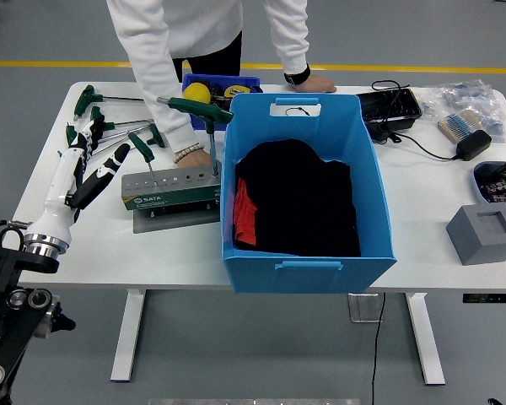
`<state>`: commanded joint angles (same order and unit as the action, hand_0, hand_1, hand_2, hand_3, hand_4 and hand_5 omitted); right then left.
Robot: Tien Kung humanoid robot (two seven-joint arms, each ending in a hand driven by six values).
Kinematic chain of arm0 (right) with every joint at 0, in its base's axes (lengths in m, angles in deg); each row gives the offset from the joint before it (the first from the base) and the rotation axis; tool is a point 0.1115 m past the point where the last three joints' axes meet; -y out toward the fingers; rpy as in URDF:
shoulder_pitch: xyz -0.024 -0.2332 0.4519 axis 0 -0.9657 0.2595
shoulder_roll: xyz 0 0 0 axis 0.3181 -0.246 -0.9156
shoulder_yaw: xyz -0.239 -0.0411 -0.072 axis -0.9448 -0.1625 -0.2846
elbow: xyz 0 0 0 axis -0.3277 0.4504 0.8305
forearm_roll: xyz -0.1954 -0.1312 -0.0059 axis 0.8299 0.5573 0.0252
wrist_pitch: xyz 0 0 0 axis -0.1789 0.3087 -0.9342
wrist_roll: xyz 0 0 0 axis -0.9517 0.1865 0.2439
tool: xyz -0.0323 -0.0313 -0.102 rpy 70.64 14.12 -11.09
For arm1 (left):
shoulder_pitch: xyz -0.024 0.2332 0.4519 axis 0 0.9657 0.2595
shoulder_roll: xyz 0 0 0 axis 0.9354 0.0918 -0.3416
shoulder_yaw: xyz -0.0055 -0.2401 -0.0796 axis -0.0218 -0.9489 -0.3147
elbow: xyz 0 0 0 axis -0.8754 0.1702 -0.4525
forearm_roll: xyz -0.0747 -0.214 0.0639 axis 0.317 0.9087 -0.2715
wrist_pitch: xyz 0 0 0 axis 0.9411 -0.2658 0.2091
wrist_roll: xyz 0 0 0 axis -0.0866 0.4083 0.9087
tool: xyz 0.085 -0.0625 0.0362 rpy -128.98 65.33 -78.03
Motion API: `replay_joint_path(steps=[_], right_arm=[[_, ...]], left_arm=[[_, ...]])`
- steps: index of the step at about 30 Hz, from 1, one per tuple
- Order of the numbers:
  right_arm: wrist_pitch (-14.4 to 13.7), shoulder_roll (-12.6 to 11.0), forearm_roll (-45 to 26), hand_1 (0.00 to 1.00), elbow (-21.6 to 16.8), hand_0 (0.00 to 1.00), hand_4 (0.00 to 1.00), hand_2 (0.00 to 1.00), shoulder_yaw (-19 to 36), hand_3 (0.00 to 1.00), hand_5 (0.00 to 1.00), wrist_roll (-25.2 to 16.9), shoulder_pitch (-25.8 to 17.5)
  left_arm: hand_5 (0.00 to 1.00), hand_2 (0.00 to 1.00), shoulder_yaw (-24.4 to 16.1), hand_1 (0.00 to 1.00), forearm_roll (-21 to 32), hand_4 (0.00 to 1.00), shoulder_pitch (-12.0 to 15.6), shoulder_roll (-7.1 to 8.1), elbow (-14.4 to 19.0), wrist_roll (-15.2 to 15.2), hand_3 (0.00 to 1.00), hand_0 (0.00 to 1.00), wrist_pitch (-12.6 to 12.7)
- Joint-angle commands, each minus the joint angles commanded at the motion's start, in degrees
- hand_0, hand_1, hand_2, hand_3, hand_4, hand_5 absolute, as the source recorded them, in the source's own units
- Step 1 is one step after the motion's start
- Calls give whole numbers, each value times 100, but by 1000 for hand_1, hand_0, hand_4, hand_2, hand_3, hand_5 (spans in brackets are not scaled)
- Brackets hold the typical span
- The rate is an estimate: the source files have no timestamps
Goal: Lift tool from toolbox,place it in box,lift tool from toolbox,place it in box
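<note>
The grey tool holder (pixel 169 187) lies left of the big blue box (pixel 308 275). Two green T-handle wrenches stand in it: a small one (pixel 141 145) and a tall one (pixel 201 108) that leans slightly. My left hand (pixel 91 159) hovers just left of the holder, over loose wrenches, with its fingers spread and holding nothing. A person's hand (pixel 194 158) rests at the holder's right end, by the tall wrench's shaft. Their other hand (pixel 312 83) lies on the table behind the box. Black cloth (pixel 299 198) and something red (pixel 244 213) lie inside the box.
Several loose green T-handle wrenches (pixel 97 101) lie at the table's far left. A small blue bin (pixel 204 88) with a yellow ball stands behind the holder. At the right are a black tray (pixel 390 105), a power adapter (pixel 472 143) and a grey block (pixel 483 232).
</note>
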<state>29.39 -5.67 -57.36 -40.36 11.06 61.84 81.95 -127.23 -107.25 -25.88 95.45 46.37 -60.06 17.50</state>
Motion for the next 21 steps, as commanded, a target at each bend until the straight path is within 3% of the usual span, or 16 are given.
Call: replay_joint_path(steps=[5,8,10,14,15,21], right_arm=[[8,-4,19,632,5,646,780,694,11,549,674,4,6],[16,-11,41,632,9,646,780,694,30,549,674,8,9],[19,-13,41,632,14,646,780,693,38,549,674,6,7],[26,-20,46,632,20,646,780,693,50,549,674,10,8],[28,-22,45,632,22,646,780,693,52,549,674,9,8],[36,-36,127,632,27,648,780,693,103,549,674,32,15]], left_arm=[[704,998,416,998,-1220,998,-598,310,154,-217,998,998,-108],[704,998,817,998,-2011,998,-1138,498,114,-449,998,998,-285],[649,998,1048,998,-2414,998,-1467,570,35,-690,998,998,-473],[649,998,1462,998,-2838,998,-2053,602,-204,-1134,998,998,-763],[596,998,1559,998,-2862,998,-2207,595,-286,-1199,998,998,-796],[597,998,2061,998,-2961,998,-3011,464,-990,-1396,982,980,-848]])
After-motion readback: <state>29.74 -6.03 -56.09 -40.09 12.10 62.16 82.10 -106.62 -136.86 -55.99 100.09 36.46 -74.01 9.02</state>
